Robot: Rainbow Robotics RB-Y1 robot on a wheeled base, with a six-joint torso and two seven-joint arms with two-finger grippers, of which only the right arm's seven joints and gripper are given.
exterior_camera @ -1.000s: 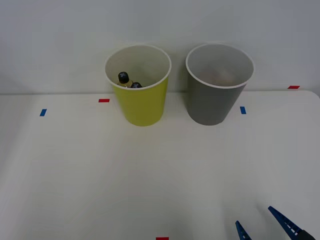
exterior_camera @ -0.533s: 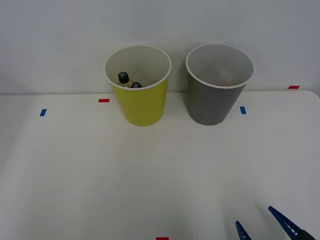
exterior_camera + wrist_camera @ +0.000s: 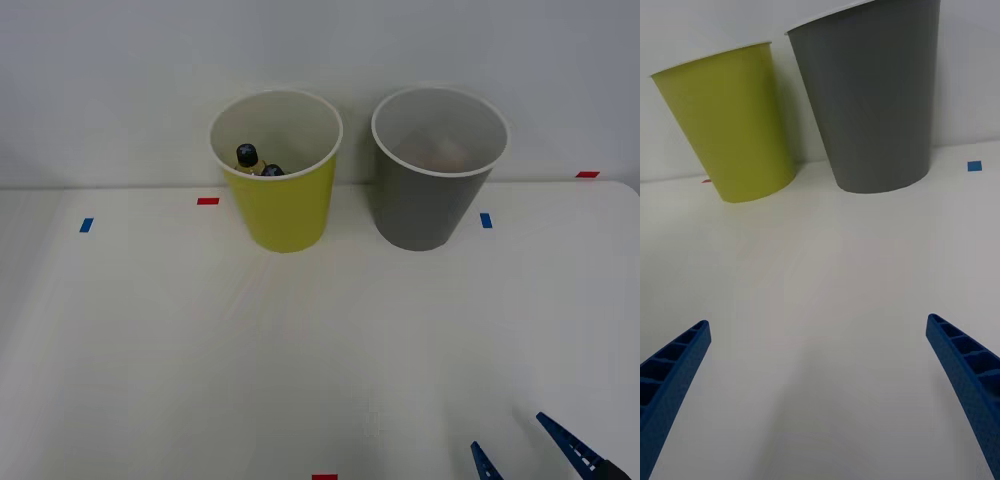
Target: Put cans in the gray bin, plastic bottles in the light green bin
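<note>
While the plastic bottles [image 3: 256, 162] sit upright inside the light green bin [image 3: 283, 215], with the gray bin [image 3: 428, 205] just beside it, the right pincer [image 3: 520, 442] hovers wide open and empty, bins well ahead across the surface [image 3: 200, 340].

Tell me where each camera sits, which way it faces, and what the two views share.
Front view: above the arms, looking forward and down at the table; the right gripper shows at the near right edge.
Right wrist view: low over the table, facing the bins side-on, its open blue fingers at the corners.
Shared: the light green bin, the gray bin, the gripper. The plastic bottles show from above.
</note>
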